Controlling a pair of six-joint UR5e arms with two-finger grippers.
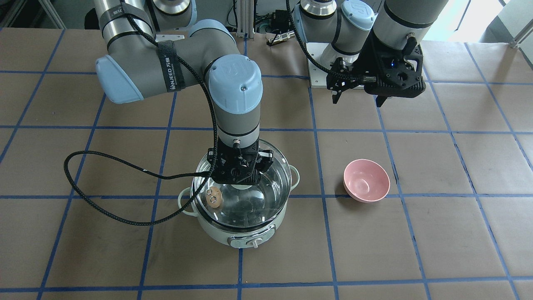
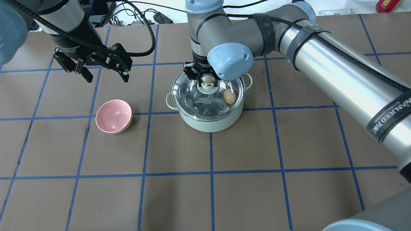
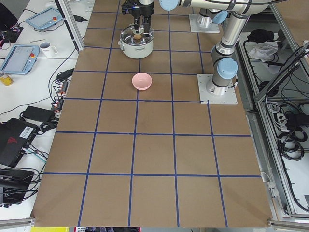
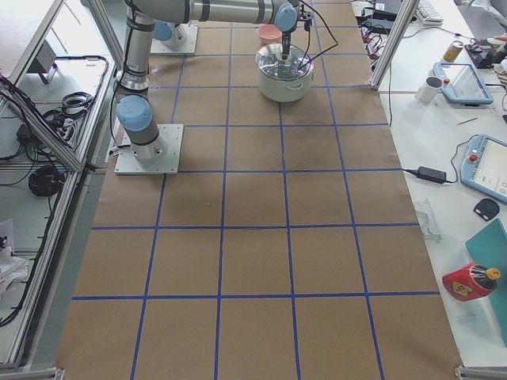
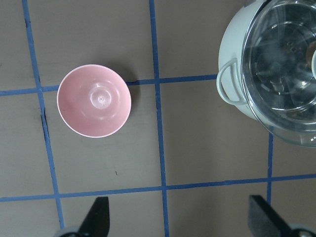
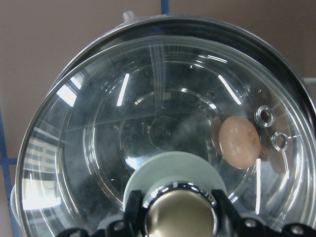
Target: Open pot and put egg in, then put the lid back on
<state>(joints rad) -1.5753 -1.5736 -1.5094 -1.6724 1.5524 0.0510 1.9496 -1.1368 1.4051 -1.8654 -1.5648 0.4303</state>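
The mint-green pot (image 1: 216, 228) stands mid-table; it also shows in the overhead view (image 2: 208, 123). The clear glass lid (image 1: 272, 189) lies over its rim, slightly off-centre toward the robot. The tan egg (image 1: 214, 197) lies inside the pot under the glass, against the wall (image 2: 229, 96) (image 6: 239, 141). My right gripper (image 2: 208, 82) points straight down, its fingers shut on the lid's beige knob (image 6: 180, 217). My left gripper (image 2: 106, 78) hangs open and empty above the table, back from the pot (image 5: 181, 219).
An empty pink bowl (image 1: 366, 180) sits on the table on my left of the pot (image 2: 114, 116) (image 5: 94, 100). The right arm's black cable (image 1: 104, 208) loops over the table beside the pot. Brown table with blue grid lines.
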